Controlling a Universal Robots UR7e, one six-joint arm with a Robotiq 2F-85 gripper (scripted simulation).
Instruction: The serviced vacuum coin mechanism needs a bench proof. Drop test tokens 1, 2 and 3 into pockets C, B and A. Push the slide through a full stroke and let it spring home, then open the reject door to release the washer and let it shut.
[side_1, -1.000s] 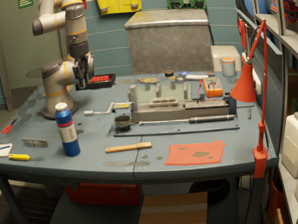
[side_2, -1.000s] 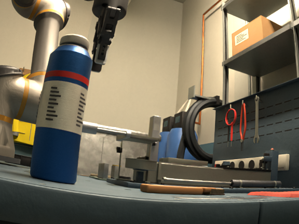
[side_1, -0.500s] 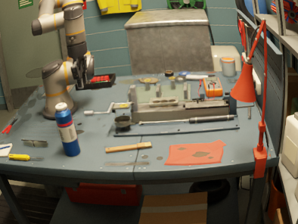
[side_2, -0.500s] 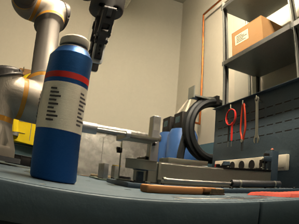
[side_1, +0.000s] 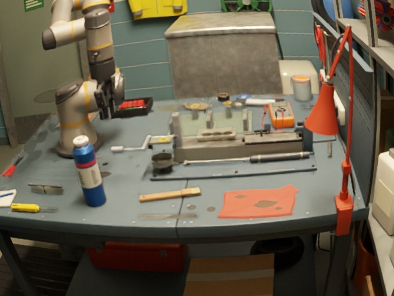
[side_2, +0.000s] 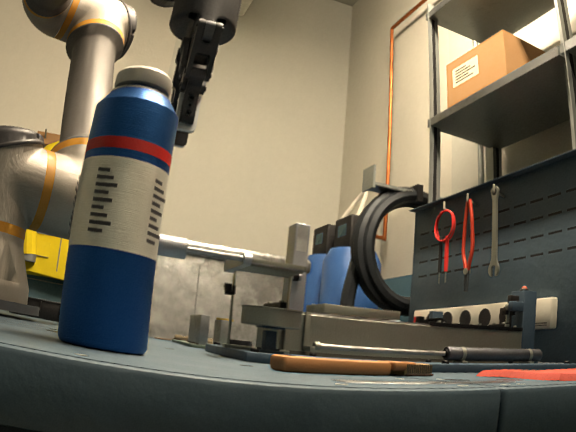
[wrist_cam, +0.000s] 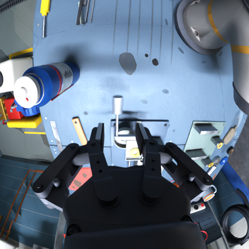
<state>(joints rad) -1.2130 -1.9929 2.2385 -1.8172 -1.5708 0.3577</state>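
The coin mechanism (side_1: 235, 145) sits in the middle of the bench, a grey block on a base plate with a slide carrying pockets (side_1: 216, 134) on top. Its slide handle (side_1: 131, 148) (wrist_cam: 117, 105) sticks out to the left. A yellow token (wrist_cam: 134, 151) lies on a plate at the mechanism's left end. More tokens (wrist_cam: 220, 145) rest on a pale green stand (side_1: 220, 120) behind it. My gripper (wrist_cam: 119, 135) (side_1: 104, 112) hangs high above the bench left of the mechanism, over the handle. It is partly open and holds nothing.
A red parts tray (side_1: 131, 106) sits behind the gripper. A blue spray bottle (side_1: 89, 171) stands at the front left. A wooden stick (side_1: 169, 194), a red cloth (side_1: 257, 202) and a red lamp (side_1: 330, 107) are at the front and right. The arm's base (side_1: 75, 117) is on the left.
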